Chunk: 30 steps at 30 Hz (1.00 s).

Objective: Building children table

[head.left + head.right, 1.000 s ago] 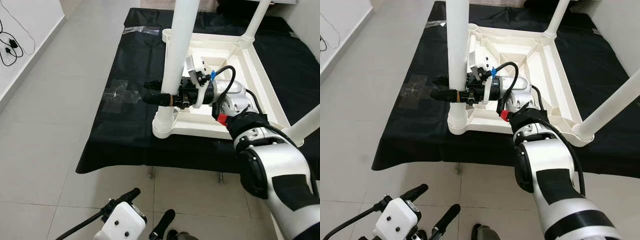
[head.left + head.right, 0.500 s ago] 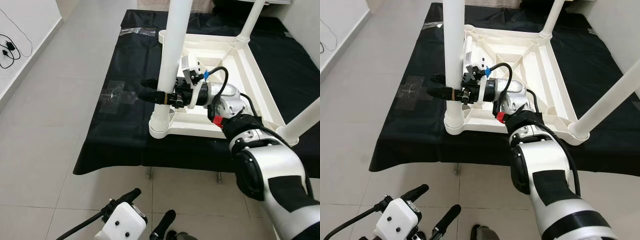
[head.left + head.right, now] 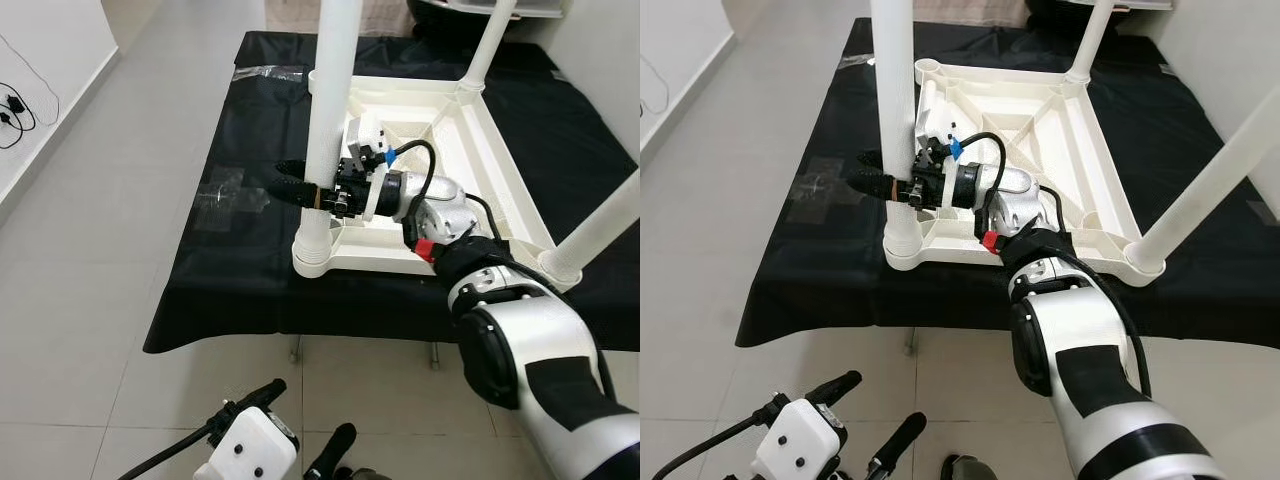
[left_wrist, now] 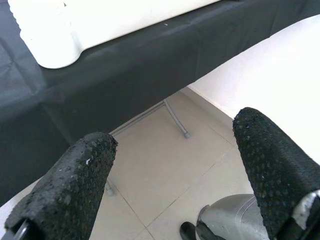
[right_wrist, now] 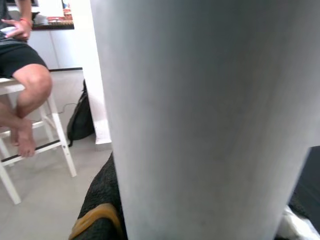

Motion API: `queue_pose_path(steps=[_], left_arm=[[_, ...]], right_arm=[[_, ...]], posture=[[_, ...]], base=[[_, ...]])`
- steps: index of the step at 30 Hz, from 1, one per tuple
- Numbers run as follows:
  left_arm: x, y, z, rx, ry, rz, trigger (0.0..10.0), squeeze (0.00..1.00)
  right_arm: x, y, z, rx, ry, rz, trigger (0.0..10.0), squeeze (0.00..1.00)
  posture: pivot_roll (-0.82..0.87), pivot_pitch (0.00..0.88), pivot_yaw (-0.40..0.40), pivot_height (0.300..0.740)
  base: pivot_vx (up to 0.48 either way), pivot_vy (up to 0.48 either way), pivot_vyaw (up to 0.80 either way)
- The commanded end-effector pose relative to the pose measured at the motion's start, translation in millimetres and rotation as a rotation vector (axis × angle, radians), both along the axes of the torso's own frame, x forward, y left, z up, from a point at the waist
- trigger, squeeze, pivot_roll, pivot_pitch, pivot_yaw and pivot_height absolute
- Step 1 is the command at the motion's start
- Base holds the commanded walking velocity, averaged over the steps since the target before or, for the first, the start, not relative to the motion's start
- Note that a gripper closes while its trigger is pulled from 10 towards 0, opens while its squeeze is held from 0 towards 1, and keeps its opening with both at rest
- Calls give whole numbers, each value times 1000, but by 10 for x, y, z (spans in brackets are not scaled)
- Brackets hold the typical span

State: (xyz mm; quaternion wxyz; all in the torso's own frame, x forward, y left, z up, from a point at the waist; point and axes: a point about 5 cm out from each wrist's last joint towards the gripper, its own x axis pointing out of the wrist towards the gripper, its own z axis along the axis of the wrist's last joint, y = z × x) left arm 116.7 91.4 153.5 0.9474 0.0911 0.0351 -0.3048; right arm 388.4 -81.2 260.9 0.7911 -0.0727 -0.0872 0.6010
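A: What differs from a second ago?

B: The whole view has shifted, so the camera moved. The right gripper still clasps the near-left leg, mid-frame.

A: And around it?

B: At lower left the left gripper hangs idle, fingers wide apart. The upturned table lies on a black cloth, its other legs standing up at the right.

A: Anything hidden?

B: The leg blocks the right wrist view; a seated person's knee shows beside it.
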Motion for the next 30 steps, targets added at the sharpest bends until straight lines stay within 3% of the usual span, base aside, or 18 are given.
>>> queue_pose_path(steps=[1, 9, 13, 15, 20, 30], left_arm=[[-18, 0, -16, 15, 10, -2, 10000, 0], [17, 16, -16, 13, 0, 20, 10000, 0], [33, 14, -30, 24, -9, 13, 10000, 0], [33, 14, -30, 24, -9, 13, 10000, 0], [54, 12, -33, 28, -19, 12, 10000, 0], [83, 29, -34, 35, -26, 15, 10000, 0]], right_arm=[[-13, 21, -313, -44, 95, -43, 10000, 0], [36, 36, -370, -11, 120, -179, 10000, 0], [129, 18, -405, 34, 179, -397, 10000, 0], [129, 18, -405, 34, 179, -397, 10000, 0], [197, -76, -447, 76, 211, -600, 10000, 0], [220, -132, -482, 113, 183, -759, 10000, 0]], posture=[[153, 224, -80, 740], [152, 218, -80, 740], [141, 208, -80, 740], [141, 208, -80, 740], [141, 206, -84, 740], [136, 210, -81, 740]], base=[[0, 0, 0], [0, 0, 0], [0, 0, 0], [0, 0, 0], [0, 0, 0], [0, 0, 0]])
